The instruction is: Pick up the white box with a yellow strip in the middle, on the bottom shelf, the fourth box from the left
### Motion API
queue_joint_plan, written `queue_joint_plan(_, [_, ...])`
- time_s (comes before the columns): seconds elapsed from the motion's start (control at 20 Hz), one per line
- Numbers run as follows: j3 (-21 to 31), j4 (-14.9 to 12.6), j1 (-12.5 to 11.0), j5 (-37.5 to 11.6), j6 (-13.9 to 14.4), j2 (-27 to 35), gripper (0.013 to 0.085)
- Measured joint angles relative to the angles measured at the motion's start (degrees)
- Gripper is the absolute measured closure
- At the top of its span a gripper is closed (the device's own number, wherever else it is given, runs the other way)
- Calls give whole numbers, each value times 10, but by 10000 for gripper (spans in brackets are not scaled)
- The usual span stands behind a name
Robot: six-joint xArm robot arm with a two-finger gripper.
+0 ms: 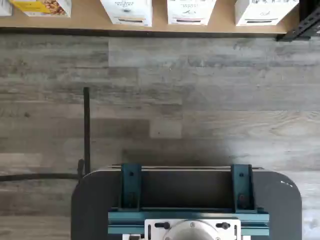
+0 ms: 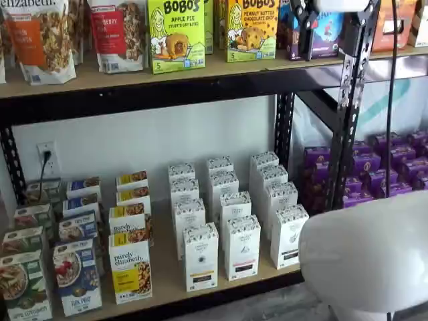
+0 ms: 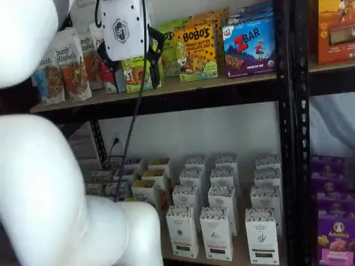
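The white box with a yellow strip (image 2: 200, 257) stands at the front of the bottom shelf (image 2: 164, 275), just right of the "purely elizabeth" box (image 2: 130, 269). It also shows in a shelf view (image 3: 182, 233) and in the wrist view (image 1: 127, 11). Two similar white cartons with dark bands (image 2: 242, 246) stand to its right. My gripper (image 3: 131, 55) hangs high in front of the upper shelf, far above the box, and also shows in a shelf view (image 2: 306, 30). Its white body and black fingers show, but no gap can be made out. It holds nothing.
Black perforated uprights (image 2: 351, 100) flank the bay. Bobo's boxes (image 2: 175, 33) and granola bags line the upper shelf. Purple boxes (image 2: 394, 164) fill the bay to the right. My white arm (image 3: 39, 183) blocks much of the left. A grey wood floor (image 1: 200, 100) lies before the shelf.
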Motion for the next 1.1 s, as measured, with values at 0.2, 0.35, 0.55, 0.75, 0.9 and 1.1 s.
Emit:
queue_joint_plan(0.2, [2, 22, -18, -1, -9, -1, 130])
queue_joint_plan(0.35, [6, 17, -10, -4, -4, -2, 130])
queue_joint_plan(0.55, [19, 2, 9, -18, 9, -5, 130])
queue_joint_plan(0.75, [49, -8, 23, -57, 19, -17, 130])
queue_joint_plan(0.9, [81, -9, 28, -90, 23, -23, 130])
queue_joint_plan(1.1, [116, -6, 28, -127, 24, -29, 130])
